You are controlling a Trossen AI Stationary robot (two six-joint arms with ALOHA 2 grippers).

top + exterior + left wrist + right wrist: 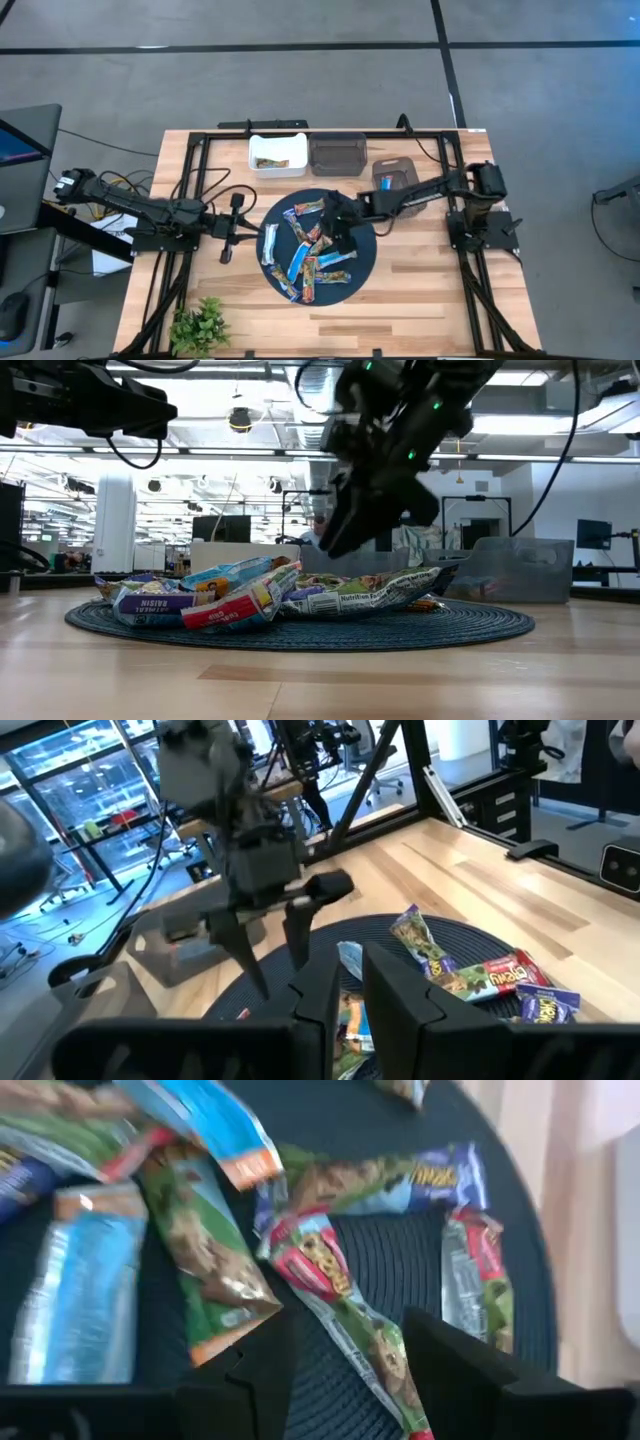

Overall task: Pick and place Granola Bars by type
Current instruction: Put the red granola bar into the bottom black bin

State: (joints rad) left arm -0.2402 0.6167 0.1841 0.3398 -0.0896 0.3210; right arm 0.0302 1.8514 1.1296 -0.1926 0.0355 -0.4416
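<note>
The right gripper (338, 236) is hanging just above the bars (308, 246) piled on the round dark mat (366, 252), fingers partly open, holding nothing. In the right wrist view a red-green bar (345, 1312) is lying between its fingertips. The left gripper (226, 228), shut and empty, is waiting beside the mat's left edge. One bar is sitting in the white bin (277, 156).

1. The right arm reaches from the surface's right edge toward its middle, wrist bent down.
2. The right claw (337, 232) hangs low over the middle, its fingers (440, 1355) spread apart and pointing down, holding nothing.
3. The left arm lies along the left edge, stretched inward.
4. The left claw (225, 238) hovers left of centre, fingers (395, 1000) nearly together, empty.
</note>
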